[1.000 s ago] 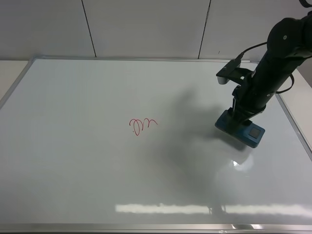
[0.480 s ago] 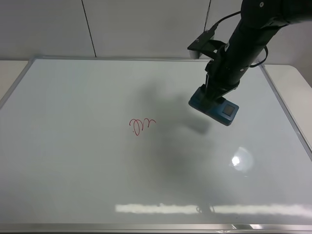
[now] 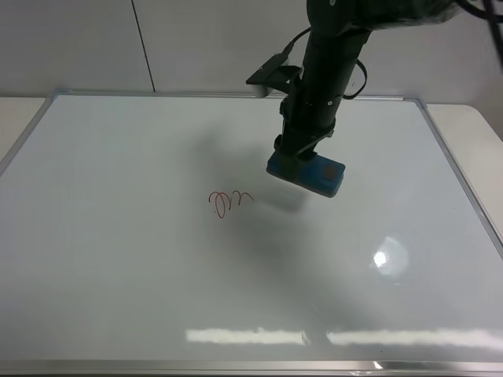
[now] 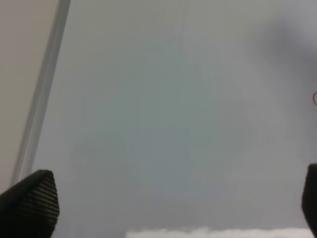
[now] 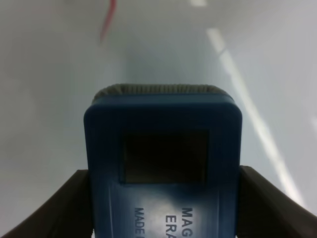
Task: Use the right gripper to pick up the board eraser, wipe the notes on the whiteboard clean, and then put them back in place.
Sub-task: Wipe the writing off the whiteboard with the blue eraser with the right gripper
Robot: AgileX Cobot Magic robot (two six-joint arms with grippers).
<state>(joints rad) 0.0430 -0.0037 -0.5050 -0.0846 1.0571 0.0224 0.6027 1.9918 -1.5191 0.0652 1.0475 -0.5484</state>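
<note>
Right end effector (image 3: 291,151): closed on the board eraser (image 3: 308,174), gripping it across its long sides. The black arm comes down steeply from the far right of the overhead view.
Board eraser: blue, tilted, one dark square patch facing up. It seems to be held clear of the board, since its soft shadow (image 3: 284,201) lies apart from it, on the side toward the notes.
Wrist view, right: the eraser fills the middle, a dark finger (image 5: 69,208) on either flank and a grey felt edge at the far end. Printed dark letters are partly readable.
Notes (image 3: 229,202): red looping scribble near the board's middle, left of the eraser and apart from it, unwiped.
Whiteboard (image 3: 118,259): glossy, silver-framed, lying flat on the desk (image 3: 16,114). Light glare (image 3: 389,258) shows on its right half.
Left end effector (image 4: 168,206): open, ribbed fingertips (image 4: 29,203) spread wide with nothing between them, above the board near its frame edge.
Background: pale wall panels (image 3: 236,39) behind the board.
</note>
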